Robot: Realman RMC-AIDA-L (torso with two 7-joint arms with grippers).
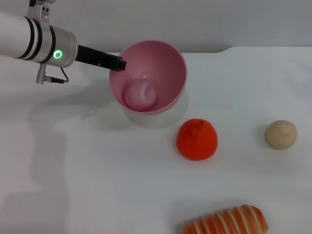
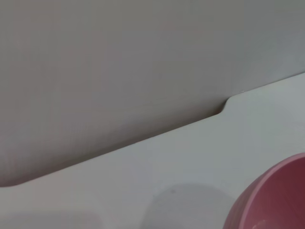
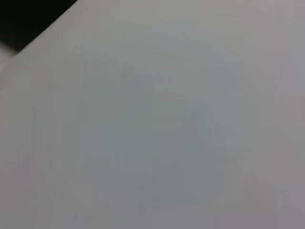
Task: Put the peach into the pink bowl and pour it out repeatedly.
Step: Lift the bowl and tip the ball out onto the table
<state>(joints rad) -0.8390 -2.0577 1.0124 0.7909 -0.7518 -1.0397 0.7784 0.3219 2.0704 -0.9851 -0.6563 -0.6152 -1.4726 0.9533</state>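
The pink bowl (image 1: pixel 161 68) is held above the white table (image 1: pixel 87 170), tilted with its opening toward me and its shadow beneath it. The pale pink peach (image 1: pixel 140 95) lies inside it against the lower wall. My left gripper (image 1: pixel 118 64) reaches in from the left and is shut on the bowl's left rim. Part of the bowl's outer wall also shows in the left wrist view (image 2: pixel 271 200). My right gripper is out of view; its wrist view shows only a plain pale surface.
A bright orange-red fruit (image 1: pixel 197 139) lies just in front and right of the bowl. A beige lumpy ball (image 1: pixel 281 134) lies farther right. An orange-and-white striped roll (image 1: pixel 226 222) lies at the front edge. The table's back edge (image 2: pixel 157 136) runs behind the bowl.
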